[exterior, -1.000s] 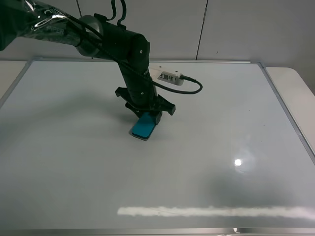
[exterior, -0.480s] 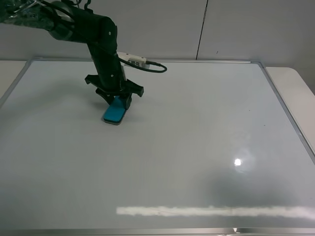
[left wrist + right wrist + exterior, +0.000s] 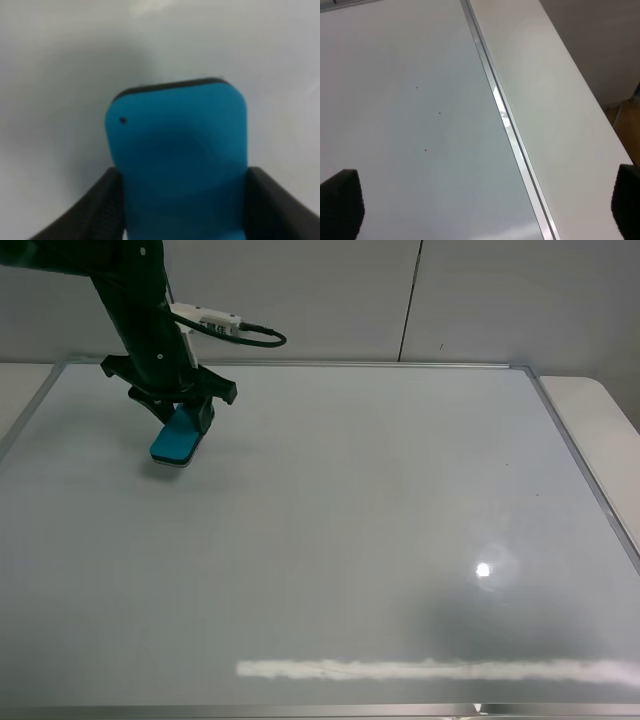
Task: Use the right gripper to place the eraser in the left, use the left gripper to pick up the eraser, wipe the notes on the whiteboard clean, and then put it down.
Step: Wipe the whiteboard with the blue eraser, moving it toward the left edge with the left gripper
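Left pincer (image 3: 182,412) clamped on the eraser (image 3: 176,436), held raised near the whiteboard's (image 3: 400,540) far-left corner; right pincer (image 3: 485,200) apart.

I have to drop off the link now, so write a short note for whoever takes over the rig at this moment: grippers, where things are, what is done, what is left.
Left gripper: shut on the eraser, holding it low over the whiteboard near its far left corner; the felt base is off the board.
Right gripper: open and empty, above the board's right frame edge, outside the high view.
Done: pickup by the left gripper. No red notes show on the board in any view, only a few tiny specks in the right wrist view.
Left: confirm that the board is clean, then put the eraser down and let go.
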Robot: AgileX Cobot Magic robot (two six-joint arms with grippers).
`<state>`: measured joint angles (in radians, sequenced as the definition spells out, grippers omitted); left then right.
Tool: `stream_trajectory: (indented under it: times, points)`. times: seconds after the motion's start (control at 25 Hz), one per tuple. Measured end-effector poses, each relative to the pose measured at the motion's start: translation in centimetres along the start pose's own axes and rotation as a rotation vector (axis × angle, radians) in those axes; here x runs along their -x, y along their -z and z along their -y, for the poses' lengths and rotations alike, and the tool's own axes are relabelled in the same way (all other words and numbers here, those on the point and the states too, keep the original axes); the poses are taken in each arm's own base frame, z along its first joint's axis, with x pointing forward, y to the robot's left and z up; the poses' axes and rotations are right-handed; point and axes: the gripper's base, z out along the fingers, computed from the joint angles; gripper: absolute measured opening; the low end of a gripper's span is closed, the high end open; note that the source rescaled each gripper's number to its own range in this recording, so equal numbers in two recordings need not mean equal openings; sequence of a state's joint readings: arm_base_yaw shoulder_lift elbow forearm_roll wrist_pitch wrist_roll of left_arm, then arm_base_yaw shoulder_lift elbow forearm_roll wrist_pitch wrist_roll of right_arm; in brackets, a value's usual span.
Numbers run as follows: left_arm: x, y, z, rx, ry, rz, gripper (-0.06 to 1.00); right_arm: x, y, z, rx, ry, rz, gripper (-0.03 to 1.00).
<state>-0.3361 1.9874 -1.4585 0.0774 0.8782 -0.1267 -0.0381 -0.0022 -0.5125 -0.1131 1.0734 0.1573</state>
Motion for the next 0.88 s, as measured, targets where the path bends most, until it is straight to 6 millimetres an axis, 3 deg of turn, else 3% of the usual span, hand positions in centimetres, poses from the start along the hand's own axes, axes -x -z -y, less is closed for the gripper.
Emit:
stream_trajectory:
  times: [0.08, 0.24, 0.56, 0.72, 0.88]
  points:
    - [-0.5, 0.4, -0.5, 0.002, 0.009, 0.005, 0.02, 0.0, 0.0, 0.0, 0.000, 0.000, 0.000, 1.00]
    - [-3.8, 1.1, -2.8, 0.006, 0.074, -0.007, 0.02, 0.0, 0.0, 0.0, 0.000, 0.000, 0.000, 1.00]
    - [-8.9, 0.0, -5.7, -0.015, 0.246, -0.014, 0.02, 0.0, 0.0, 0.0, 0.000, 0.000, 0.000, 1.00]
    - [-9.9, -0.5, -6.3, -0.009, 0.267, -0.040, 0.02, 0.0, 0.0, 0.0, 0.000, 0.000, 0.000, 1.00]
    - [-9.7, -0.6, -6.3, -0.010, 0.268, -0.009, 0.02, 0.0, 0.0, 0.0, 0.000, 0.000, 0.000, 1.00]
